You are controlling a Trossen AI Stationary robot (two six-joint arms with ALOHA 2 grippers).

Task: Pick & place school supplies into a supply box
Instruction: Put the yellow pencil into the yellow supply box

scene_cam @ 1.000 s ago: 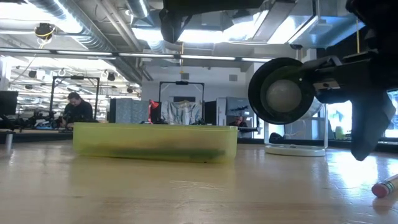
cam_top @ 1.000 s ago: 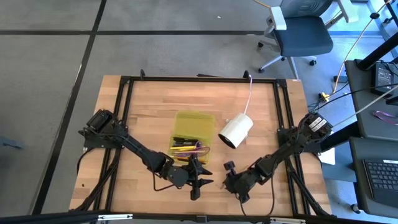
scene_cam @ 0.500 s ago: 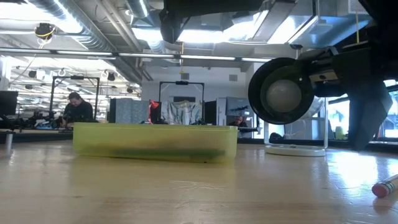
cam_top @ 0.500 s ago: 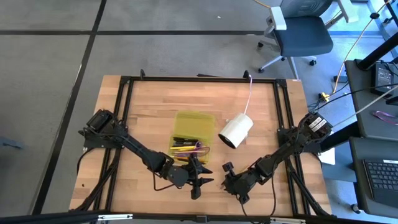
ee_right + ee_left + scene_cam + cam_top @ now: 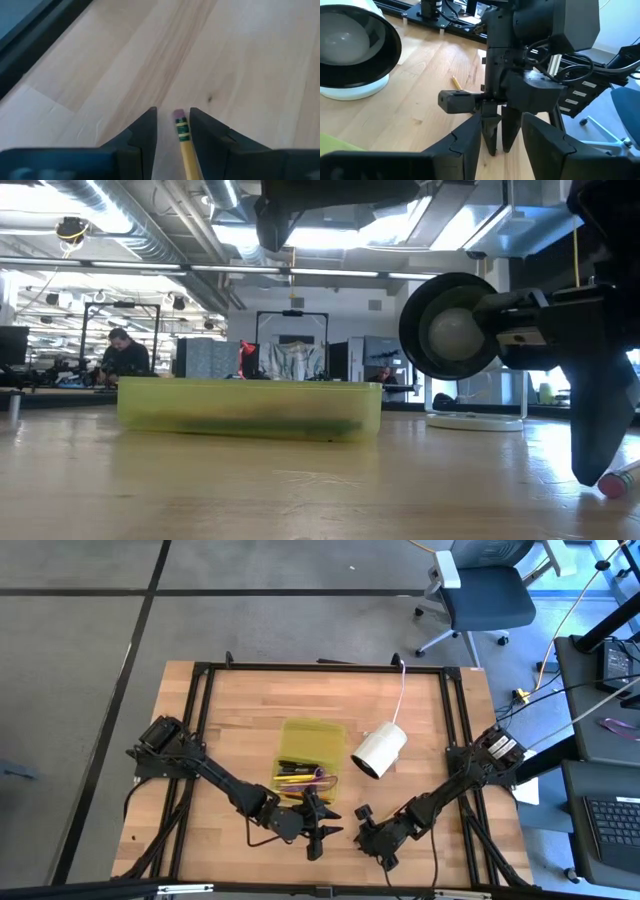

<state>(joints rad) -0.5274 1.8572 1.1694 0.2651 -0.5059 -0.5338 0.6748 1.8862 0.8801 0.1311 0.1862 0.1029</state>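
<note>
Right gripper (image 5: 172, 131) is down at the table (image 5: 240, 700) near the front edge, fingers (image 5: 142, 132) pointing at the wood with a narrow gap between them. A yellow pencil (image 5: 184, 140) with a green band and pink eraser lies in that gap, eraser end just ahead of the fingertips (fingers sit either side of it, not visibly pinching, so nothing is held as far as the views show). In the low view the same pencil's eraser end (image 5: 620, 478) rests on the wood right beside the finger's tip. Left gripper (image 5: 318, 832) sits just beside the right one, on its supply-box side, jaws spread apart and empty; its wrist view looks straight between its own fingers (image 5: 470, 142) at the right gripper's fingers (image 5: 497, 132) standing on the table. Supply box (image 5: 310, 738) lies just beyond the left gripper, away from the front edge, well apart from the right gripper. It already holds pens and pencils (image 5: 297, 772) in black, yellow and orange, plus something purple (image 5: 322, 776) at the side facing the right gripper (too small to call it scissors for sure). White lamp with a tilted head stands beyond the right gripper, just beside the box, not touching either gripper. Low view shows the box's translucent wall (image 5: 250, 408) flat on the table.
</note>
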